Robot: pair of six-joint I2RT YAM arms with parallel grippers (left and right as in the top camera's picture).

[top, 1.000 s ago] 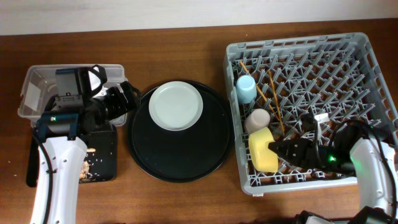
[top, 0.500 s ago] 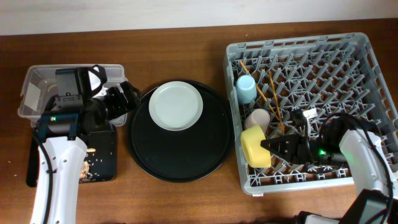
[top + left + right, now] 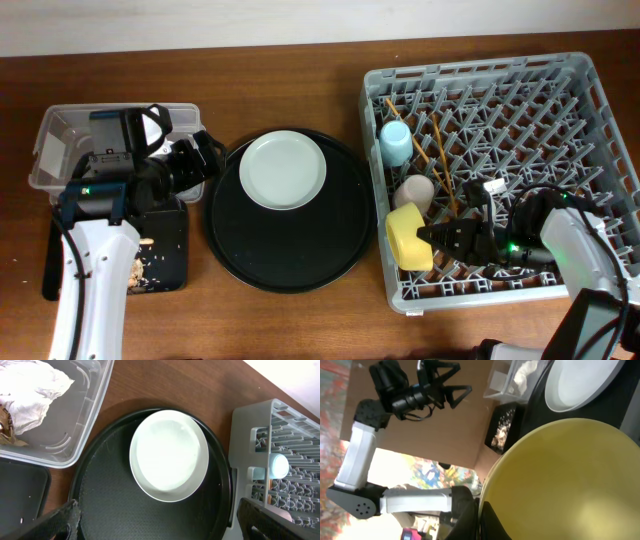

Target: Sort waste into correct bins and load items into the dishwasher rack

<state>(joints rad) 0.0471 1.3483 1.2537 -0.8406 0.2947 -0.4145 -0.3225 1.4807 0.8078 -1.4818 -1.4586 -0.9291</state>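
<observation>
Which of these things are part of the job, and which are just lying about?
Job: plate, yellow bowl, blue cup, pink cup, chopsticks, dishwasher rack, clear tub, napkin, flat black tray, food scraps.
Lying about: large round black tray.

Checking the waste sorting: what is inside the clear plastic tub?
The clear tub holds a crumpled white napkin, with a brown wrapper edge showing beside it. Seen from overhead, the left arm hides part of the tub.

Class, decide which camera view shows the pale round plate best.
Left wrist: the pale round plate sits whole and large mid-frame. Overhead shows it whole but smaller; right wrist catches only a cut-off part.
</observation>
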